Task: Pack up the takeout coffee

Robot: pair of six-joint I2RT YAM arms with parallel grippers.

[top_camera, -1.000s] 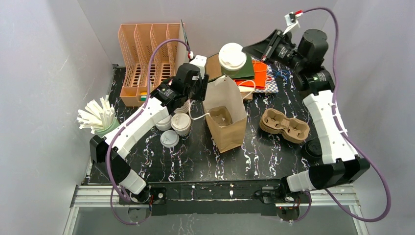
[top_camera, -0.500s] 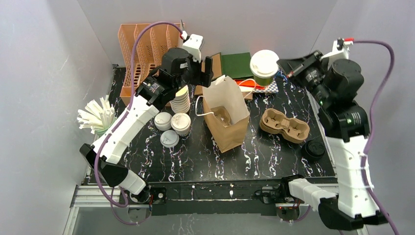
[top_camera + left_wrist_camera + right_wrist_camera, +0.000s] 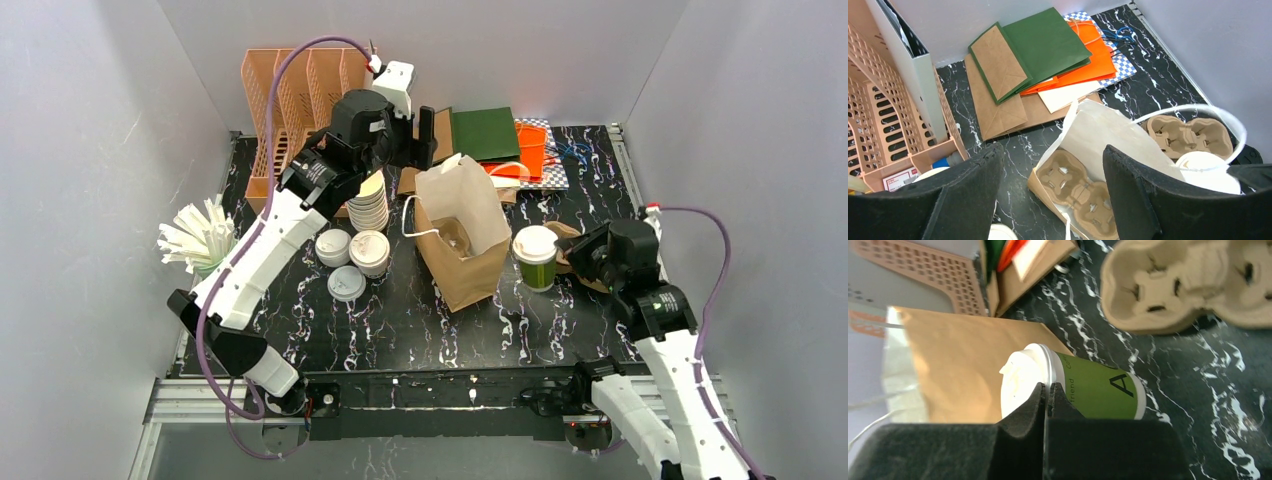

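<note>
Cup point(image 3: 536, 257), green with a white lid, is upright just right of the bag point(image 3: 462, 240), centre-right in the top view. Your right pincer point(image 3: 1047, 388) is pressed together on its lid rim, probably to keep it level for lowering. Your left pincer point(image 3: 1050, 157) hangs spread above the bag, holding nothing. Mind the bag's right wall and handle point(image 3: 1198, 107); the carrier point(image 3: 1075, 187) inside leaves little room.

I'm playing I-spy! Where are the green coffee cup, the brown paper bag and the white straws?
green coffee cup point(image 3: 535, 245): top external view, on its white lid.
brown paper bag point(image 3: 472, 275): top external view, on its front wall.
white straws point(image 3: 196, 236): top external view, middle of the bunch.
</note>
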